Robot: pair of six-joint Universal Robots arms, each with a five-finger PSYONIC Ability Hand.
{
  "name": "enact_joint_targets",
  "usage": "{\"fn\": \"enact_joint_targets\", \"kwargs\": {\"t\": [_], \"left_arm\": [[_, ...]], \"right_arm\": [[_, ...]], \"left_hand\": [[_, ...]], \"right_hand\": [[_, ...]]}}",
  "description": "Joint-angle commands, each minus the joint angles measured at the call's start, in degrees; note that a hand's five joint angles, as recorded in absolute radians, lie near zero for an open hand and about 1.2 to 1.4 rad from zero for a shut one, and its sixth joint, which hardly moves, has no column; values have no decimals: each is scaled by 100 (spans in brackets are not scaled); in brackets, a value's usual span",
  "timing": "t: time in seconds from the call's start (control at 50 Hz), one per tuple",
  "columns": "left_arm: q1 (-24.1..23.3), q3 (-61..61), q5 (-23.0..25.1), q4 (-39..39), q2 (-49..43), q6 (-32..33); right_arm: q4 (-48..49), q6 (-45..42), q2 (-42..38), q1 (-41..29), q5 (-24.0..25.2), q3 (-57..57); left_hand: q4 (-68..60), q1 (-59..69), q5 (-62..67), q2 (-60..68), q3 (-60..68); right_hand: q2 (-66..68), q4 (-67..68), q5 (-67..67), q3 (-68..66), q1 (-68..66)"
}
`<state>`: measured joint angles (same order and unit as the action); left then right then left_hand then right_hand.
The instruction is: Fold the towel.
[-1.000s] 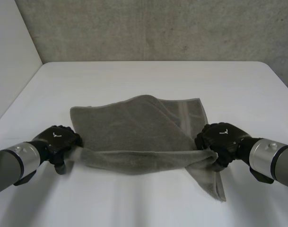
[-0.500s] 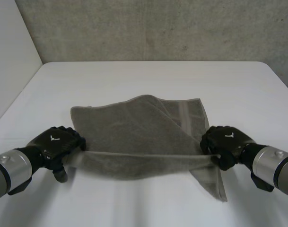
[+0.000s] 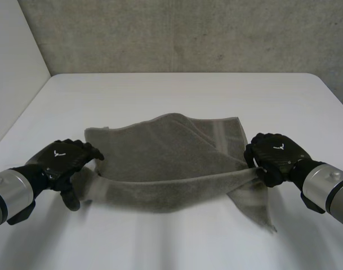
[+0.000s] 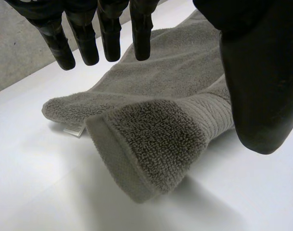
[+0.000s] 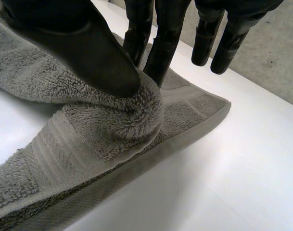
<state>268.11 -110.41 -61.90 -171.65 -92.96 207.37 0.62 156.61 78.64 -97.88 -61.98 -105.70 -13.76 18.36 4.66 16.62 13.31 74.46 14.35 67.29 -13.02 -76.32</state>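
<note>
A grey towel (image 3: 160,160) lies rumpled and partly folded at the middle of the white table (image 3: 177,93). My left hand (image 3: 61,160) hovers at the towel's left end with its fingers (image 4: 108,29) straight and the thumb spread wide. The thick rolled corner of the towel (image 4: 156,139) rests loose on the table below the palm, held by nothing. My right hand (image 3: 275,157) is at the towel's right end. Its thumb (image 5: 88,43) pinches a bunch of towel (image 5: 108,122) against the fingers and holds that end slightly lifted.
A grey concrete wall rises behind the table's far edge. A loose flap of towel (image 3: 255,205) trails toward the front edge below my right hand. White tabletop lies bare around the towel on every side.
My left hand has spread its fingers and let go of the towel's left corner, which now sags to the table. My right hand has closed tighter on the right end and drawn it slightly right.
</note>
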Motion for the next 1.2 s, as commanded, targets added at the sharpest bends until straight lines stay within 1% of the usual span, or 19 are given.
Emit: {"fn": "enact_joint_targets", "kwargs": {"t": [0.02,0.12,0.28,0.34,0.44,0.48,0.62,0.72,0.74,0.84,0.94,1.04,1.08,1.1,1.12,1.14,1.16,1.18,1.2], "left_arm": [[-180,72,-7,-352,-345,-346],[-416,449,-138,-528,-1116,-320],[-479,925,-534,-422,-1620,-241],[-461,1074,-779,-134,-1786,108],[-364,986,-868,228,-1637,568],[-373,881,-868,324,-1392,673],[-426,705,-833,351,-1146,673],[-487,679,-842,360,-1057,682],[-487,705,-842,360,-1057,691],[-496,845,-842,351,-1092,717],[-584,1126,-816,334,-1145,726],[-646,1716,-859,263,-1549,682],[-681,2103,-886,254,-1751,612],[-759,2564,-903,254,-1926,507],[-856,3064,-964,246,-2040,271],[-856,3069,-965,246,-2042,269],[-909,3635,-1069,228,-2102,-79],[-935,4197,-1209,167,-2103,-492],[-936,4203,-1211,167,-2103,-496]], "right_arm": [[0,-34,-42,-3,46,-65],[9,-70,-51,-3,55,-109],[9,-87,-51,6,64,-162],[9,-87,-51,15,64,-171],[9,-87,-60,15,64,-171],[9,-87,-51,6,64,-171],[0,-96,-51,15,37,-153],[-106,-96,-42,59,28,-109],[-201,-105,-16,59,28,-83],[-694,-289,46,59,55,31],[-1152,-632,63,-3,72,207],[-1301,-940,-77,-100,108,655],[-1301,-1001,-471,-301,117,1494],[-1301,-1001,-473,-302,116,1499],[-1327,-958,-629,-432,73,2134],[-1327,-888,-735,-564,11,2802],[-1327,-887,-736,-565,11,2809],[-1301,-756,-754,-635,-76,3479],[-1301,-755,-754,-636,-77,3485]], "left_hand": [[376,-528,-158,-355,-331],[376,-378,-8,-204,-331],[376,77,447,251,-331],[376,781,1151,954,-331],[376,1322,1692,1496,-331],[376,2075,2445,2248,-331],[376,3606,3977,3780,-331],[376,3894,4264,4067,-331],[376,4329,4699,4502,-331],[376,4753,5123,4926,-331],[376,5962,6332,6135,-331],[376,6164,6534,6338,-331],[376,6164,6534,6338,-331],[376,6164,6534,6338,-331],[376,6164,6534,6338,-331],[376,6164,6534,6338,-331],[376,6164,6534,6338,-331],[376,6164,6534,6338,-331],[376,6164,6534,6338,-331]], "right_hand": [[554,-435,271,302,-368],[554,-435,271,302,-368],[554,-435,271,302,-368],[554,-435,271,302,-368],[554,-435,271,302,-368],[554,-435,271,302,-368],[554,-435,271,302,-368],[554,-435,271,302,-368],[554,-435,271,302,-368],[554,-435,271,302,-368],[554,-435,271,302,-368],[554,-435,271,302,-368],[554,-435,271,302,-368],[554,-435,271,302,-368],[554,-435,271,302,-368],[554,-435,271,302,-368],[554,-435,271,302,-368],[554,-435,271,302,-368],[554,-435,271,302,-368]]}}
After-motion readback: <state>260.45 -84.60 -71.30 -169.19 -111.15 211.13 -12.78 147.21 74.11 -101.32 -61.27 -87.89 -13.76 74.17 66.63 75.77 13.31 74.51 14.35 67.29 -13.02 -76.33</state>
